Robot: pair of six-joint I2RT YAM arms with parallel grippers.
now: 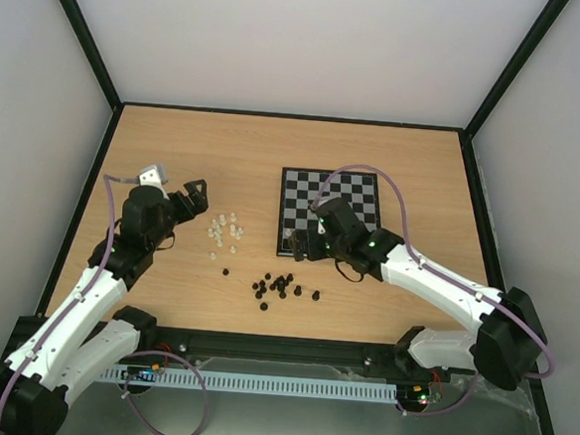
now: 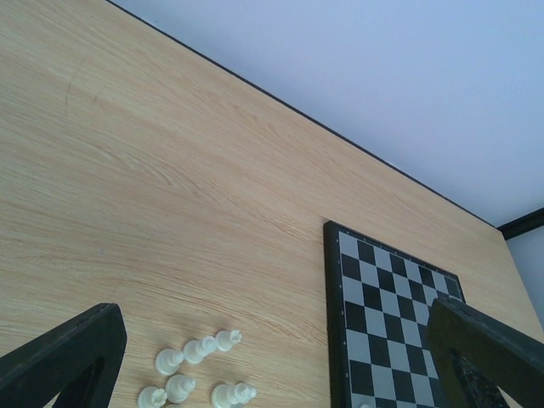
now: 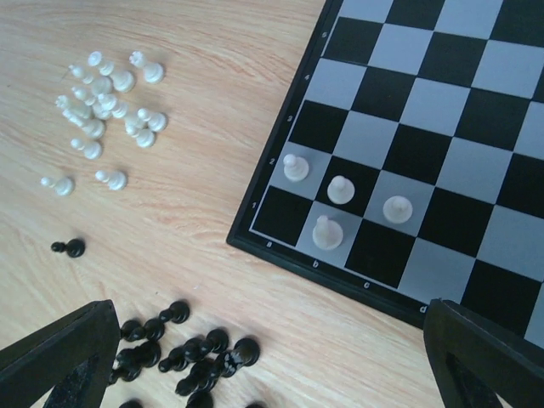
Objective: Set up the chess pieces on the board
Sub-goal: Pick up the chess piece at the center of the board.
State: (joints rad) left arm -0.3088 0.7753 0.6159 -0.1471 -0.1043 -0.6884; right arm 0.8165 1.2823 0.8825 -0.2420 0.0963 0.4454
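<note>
Top view: the board lies flat on the wooden table, a little toward 2 o'clock from the table's middle. The loose chess pieces form a scattered white cluster at 9 o'clock from the board, apart from its edge. The black pieces sit in a heap at 7 o'clock from the board, and one stray black piece lies at 9 o'clock from that heap. Your right gripper hangs over the board's corner at 7 o'clock. In the right wrist view its two fingers frame the bottom corners with the claw spread wide apart. That view also shows four white pieces on the board, all at that same corner. Three stand in the second row on the first three squares, and one stands in the first row on the second square. You see each within its own square, none touching another. Your left gripper sits at 10 o'clock from the loose white cluster, near it but not touching. In the left wrist view its fingers also stand wide apart, and several white pieces lie on the table between them at 6 o'clock in the frame. The board's edge shows at 4 o'clock.
</note>
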